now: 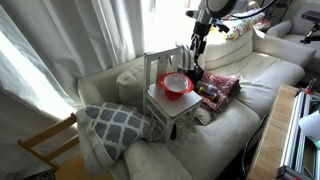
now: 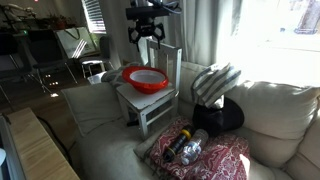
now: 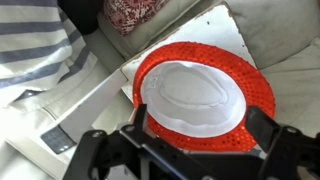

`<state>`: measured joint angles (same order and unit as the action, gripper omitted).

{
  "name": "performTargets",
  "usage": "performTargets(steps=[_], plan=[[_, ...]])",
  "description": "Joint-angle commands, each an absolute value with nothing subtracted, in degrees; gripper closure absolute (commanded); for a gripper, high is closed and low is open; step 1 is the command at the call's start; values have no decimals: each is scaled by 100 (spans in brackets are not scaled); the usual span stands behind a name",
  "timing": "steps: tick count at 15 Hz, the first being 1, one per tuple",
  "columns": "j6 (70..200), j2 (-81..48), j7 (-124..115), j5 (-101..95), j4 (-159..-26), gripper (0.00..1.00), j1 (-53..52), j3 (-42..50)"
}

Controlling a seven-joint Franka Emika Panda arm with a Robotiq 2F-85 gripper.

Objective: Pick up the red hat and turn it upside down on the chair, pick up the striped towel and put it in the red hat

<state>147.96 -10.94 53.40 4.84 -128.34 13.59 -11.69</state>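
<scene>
Judging by the white lining facing up, count the flip as done: note the red hat (image 3: 205,95) lying crown-down on the seat of the white chair (image 2: 147,106), filling most of that seat, brim close to its front edge. Find the gripper (image 3: 200,130) hovering straight above the hat, clear of it, jaws spread wide and gripping nothing.

Take the step in hand, then, as going for the towel. Look for the striped towel (image 2: 215,82) off the chair, bundled on the sofa (image 2: 100,135) just past the seat's side edge. Spot it again at the upper left of the wrist view.

Next, probably:
- Swing out past that side edge.
- Come down on a raised fold and pinch enough cloth to lift the whole bundle.
- Carry it back over the seat's middle and release into the hat's hollow.

Beware of trailing ends snagging the brim or the chair back.
</scene>
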Motion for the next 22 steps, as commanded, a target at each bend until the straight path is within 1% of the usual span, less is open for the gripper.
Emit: performTargets(steps=[1,5,7,11,14,22], plan=[[14779,-1083,5514,609,-12809,0,1100,-812],[14778,-1091,5568,628,-12806,0,1080,-815],[14776,-1336,5196,356,-12539,0,990,-573],[14791,-2167,3875,-315,-11594,0,903,115],[14660,-2898,3148,-447,-10723,0,973,379],[14176,-4689,2236,-19,-8547,0,1493,247]])
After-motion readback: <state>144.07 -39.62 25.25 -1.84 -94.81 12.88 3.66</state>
